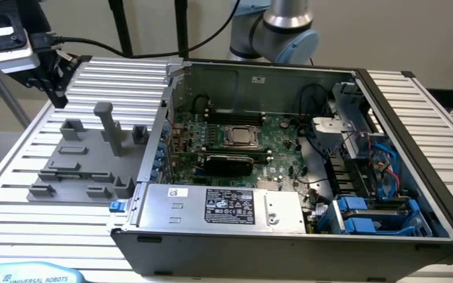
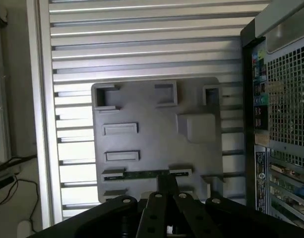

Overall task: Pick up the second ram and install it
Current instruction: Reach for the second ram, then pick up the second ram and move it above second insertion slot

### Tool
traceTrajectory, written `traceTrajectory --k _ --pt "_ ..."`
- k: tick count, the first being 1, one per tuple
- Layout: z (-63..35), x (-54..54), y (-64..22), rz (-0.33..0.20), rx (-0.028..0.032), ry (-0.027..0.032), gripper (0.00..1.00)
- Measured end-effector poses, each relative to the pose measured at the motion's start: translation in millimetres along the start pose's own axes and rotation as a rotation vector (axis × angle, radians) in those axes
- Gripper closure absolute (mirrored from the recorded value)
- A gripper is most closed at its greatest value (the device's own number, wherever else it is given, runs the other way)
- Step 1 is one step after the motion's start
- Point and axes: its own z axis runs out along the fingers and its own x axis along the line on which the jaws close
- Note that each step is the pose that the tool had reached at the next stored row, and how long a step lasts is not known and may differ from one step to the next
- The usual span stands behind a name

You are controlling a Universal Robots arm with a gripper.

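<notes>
Nearest me is the open PC case [image 1: 273, 76], with its silver power supply [image 1: 219, 206] along the near edge. Over on the exterior view's left, the grey fixture [image 1: 69, 159] sits on the slatted table [image 1: 22, 206], just beside the case.

The second ram [image 2: 147, 173] is lying flat in that fixture, a thin green stick bridging two little holder blocks near one edge. So it hasn't been picked up yet.

Further back inside the case you've got the CPU socket [image 1: 242, 137], and just beyond it the long black memory slots [image 1: 235, 113]. I honestly can't make out whether one of them is already filled.

At the far left, the gripper [image 1: 56, 97] hangs in the air above the table, well clear of the fixture and touching nothing. From the wrist camera, its jaws look pinched together with nothing between them, and the tips sit roughly over the stick's middle.

My read is that it's early days: grabbing, carrying and seating are all left to do.
</notes>
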Motion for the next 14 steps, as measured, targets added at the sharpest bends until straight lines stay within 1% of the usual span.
traceTrajectory --k 5,6,8,14 --pt "7.1 23.1 -1.9 0.0 0.0021 -0.0002 0.89" --pt "8.1 26.4 -2.2 0.0 0.0027 -0.0003 0.89" --pt "9.0 28.8 -2.4 0.0 0.0029 -0.0004 0.89" --pt "9.0 28.8 -2.4 0.0 0.003 -0.0003 0.89"
